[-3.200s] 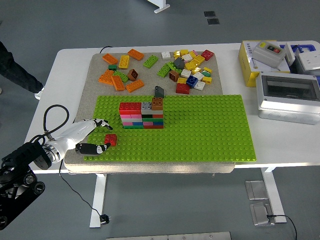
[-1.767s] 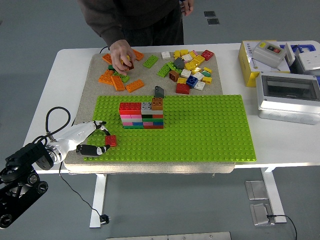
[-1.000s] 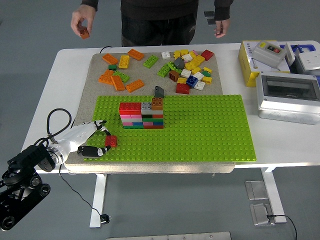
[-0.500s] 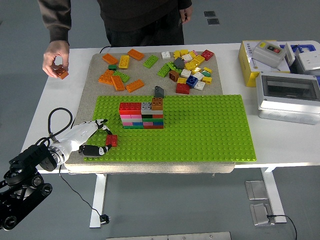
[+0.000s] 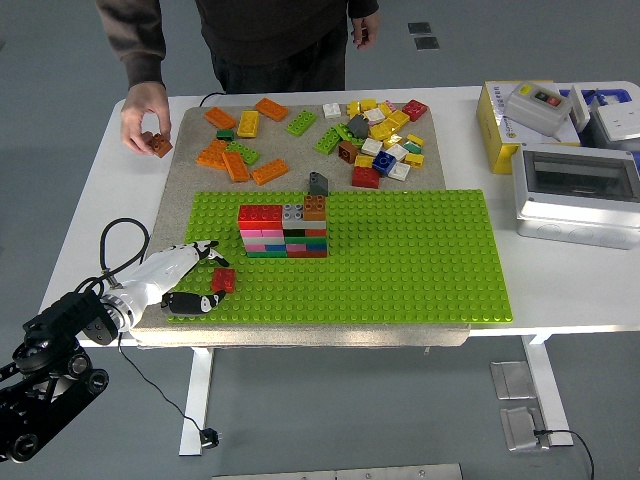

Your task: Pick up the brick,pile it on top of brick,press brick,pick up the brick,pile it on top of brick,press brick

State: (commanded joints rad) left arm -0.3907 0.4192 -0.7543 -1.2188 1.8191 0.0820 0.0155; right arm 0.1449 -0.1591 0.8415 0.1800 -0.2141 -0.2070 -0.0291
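Left hand pinched a small red brick over the green baseplate's near-left corner, tilted, its long axis not discernible. Half a second earlier the person's hand with a brown brick had hung further left. Beyond lay the white counter and grey floor.

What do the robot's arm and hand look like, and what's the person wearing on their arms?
The left arm is black and jointed, with a looping black cable by the wrist. The left hand is white with black fingertips. The person's sleeves are dark and long.
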